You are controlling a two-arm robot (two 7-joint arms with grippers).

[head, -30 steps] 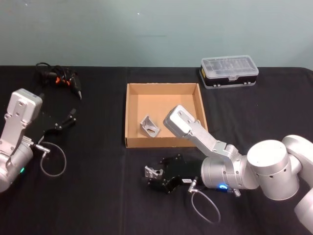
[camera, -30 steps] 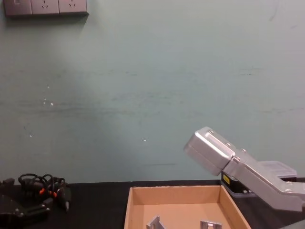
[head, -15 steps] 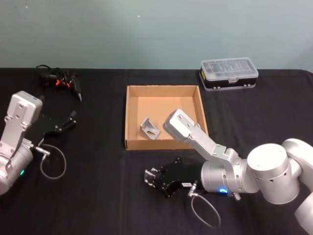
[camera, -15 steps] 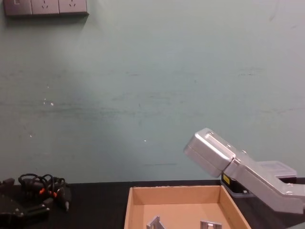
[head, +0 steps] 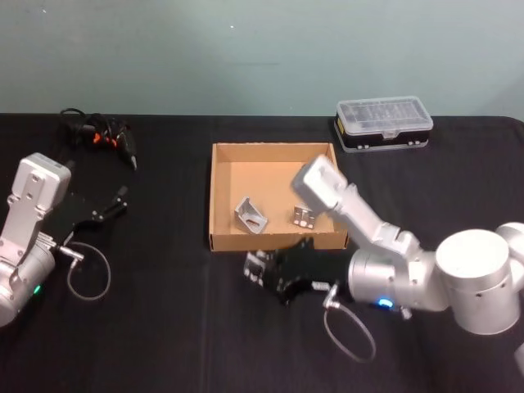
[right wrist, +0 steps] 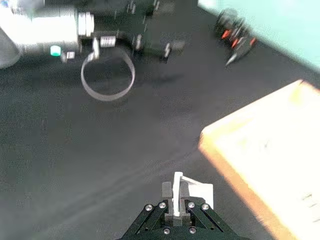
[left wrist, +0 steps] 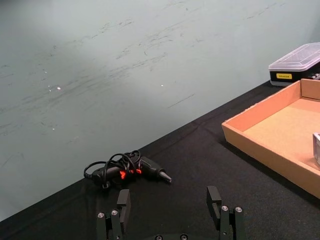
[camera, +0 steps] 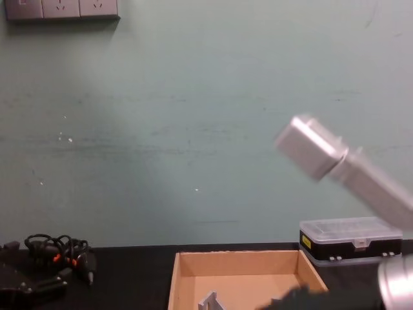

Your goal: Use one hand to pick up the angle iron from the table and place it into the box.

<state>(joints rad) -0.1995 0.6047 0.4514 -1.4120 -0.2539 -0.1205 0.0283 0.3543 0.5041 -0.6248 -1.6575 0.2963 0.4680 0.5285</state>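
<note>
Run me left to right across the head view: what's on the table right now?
Left gripper, parked → tangled black cable tool → right gripper shut on an angle iron just before the box → box holding two angle irons → black case with clear lid.

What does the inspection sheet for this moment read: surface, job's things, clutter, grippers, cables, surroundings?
Surface: flat matte black tabletop.
Job's things: shallow tan cardboard box holds two grey metal angle irons; a third angle iron is in the right gripper, in front of the box.
Clutter: black plastic case with clear lid; black tool with orange marks.
Grippers: right gripper jaws shut on the iron; left gripper idle, jaws open.
Cables: tool cord coiled.
Surroundings: pale green wall, wall sockets.
</note>
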